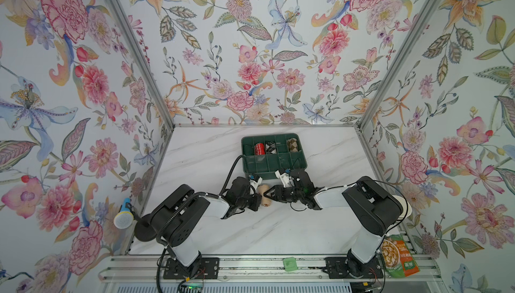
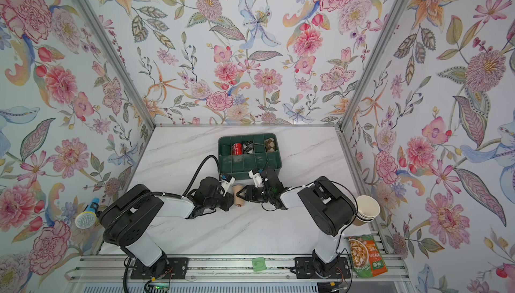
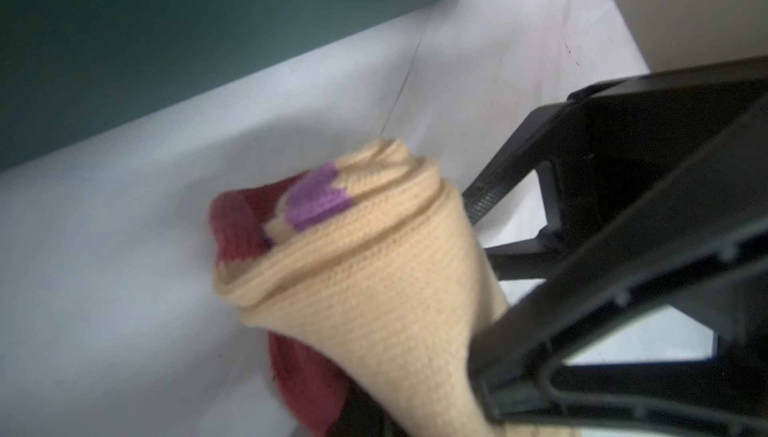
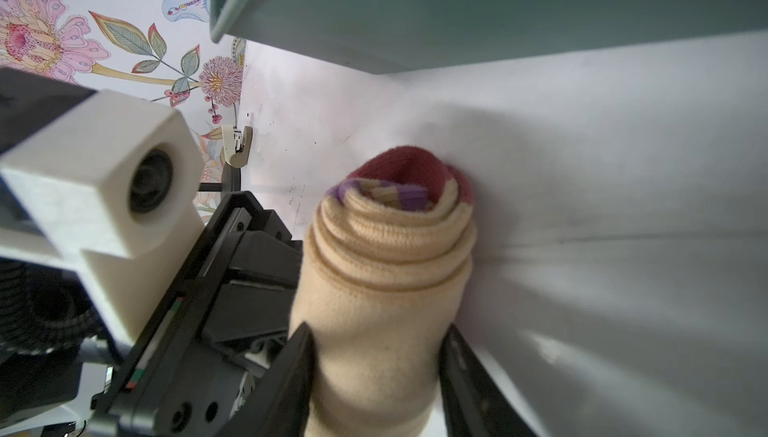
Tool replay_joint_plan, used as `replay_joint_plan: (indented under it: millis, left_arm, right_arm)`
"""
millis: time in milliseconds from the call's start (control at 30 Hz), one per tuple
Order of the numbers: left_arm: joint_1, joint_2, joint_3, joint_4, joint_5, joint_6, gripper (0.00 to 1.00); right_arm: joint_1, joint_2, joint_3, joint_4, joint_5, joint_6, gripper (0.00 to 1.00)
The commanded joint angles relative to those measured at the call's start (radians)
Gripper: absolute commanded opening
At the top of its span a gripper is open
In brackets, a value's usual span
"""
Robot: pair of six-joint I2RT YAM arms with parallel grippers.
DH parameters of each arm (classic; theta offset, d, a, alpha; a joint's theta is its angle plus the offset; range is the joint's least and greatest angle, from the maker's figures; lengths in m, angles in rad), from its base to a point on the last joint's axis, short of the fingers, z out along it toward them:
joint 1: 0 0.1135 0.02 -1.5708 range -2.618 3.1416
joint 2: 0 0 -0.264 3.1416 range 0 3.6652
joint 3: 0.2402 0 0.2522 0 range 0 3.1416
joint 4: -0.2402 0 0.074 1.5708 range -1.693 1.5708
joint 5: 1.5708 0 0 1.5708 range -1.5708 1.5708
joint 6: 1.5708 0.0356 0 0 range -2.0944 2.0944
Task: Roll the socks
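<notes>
As the two arms met at the middle of the marble table (image 1: 209, 152), the rolled sock (image 1: 264, 194) lay between them, just below the green organizer tray (image 1: 243, 155) in both top views. Its long axis ran up and down the frame, slightly tilted, crosswise to both arms reaching in from left and right.

The right gripper (image 4: 376, 347) clasped the roll, with a black finger pressed to each side of its lower part in the right wrist view. The left gripper (image 1: 258, 198) was fully closed against the roll's left side. Whether it had caught any fabric could not be told.

The sock (image 3: 365, 289) was a tight beige knit cylinder. Wound layers showed at its end around a core of maroon and purple.

Three other rolls sat in the tray's upper row: a red one (image 1: 260, 148), a black-and-white argyle one (image 1: 270, 147) and a brown argyle one (image 1: 292, 145).

With the tray straight above the roll in the frame, the right arm looked better placed to carry it there. The roll's end already pointed toward the empty lower compartments.
</notes>
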Motion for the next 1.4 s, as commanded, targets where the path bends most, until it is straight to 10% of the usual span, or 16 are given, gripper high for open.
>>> replay_joint_plan:
  millis: [0,533,1367]
  left_arm:
    - [-0.007,0.065,-0.025,-0.148,-0.008,0.014,0.0]
    - [-0.006,0.059,-0.016,-0.165,-0.01,0.024,0.0]
    - [0.051,-0.04,-0.028,-0.334,-0.076,0.102,0.14]
  right_arm:
    - [0.047,0.048,0.012,-0.086,0.003,-0.036,0.46]
    - [0.098,0.041,0.07,-0.251,0.093,-0.127,0.0]
    - [0.121,0.002,0.136,-0.472,0.275,-0.19,0.0]
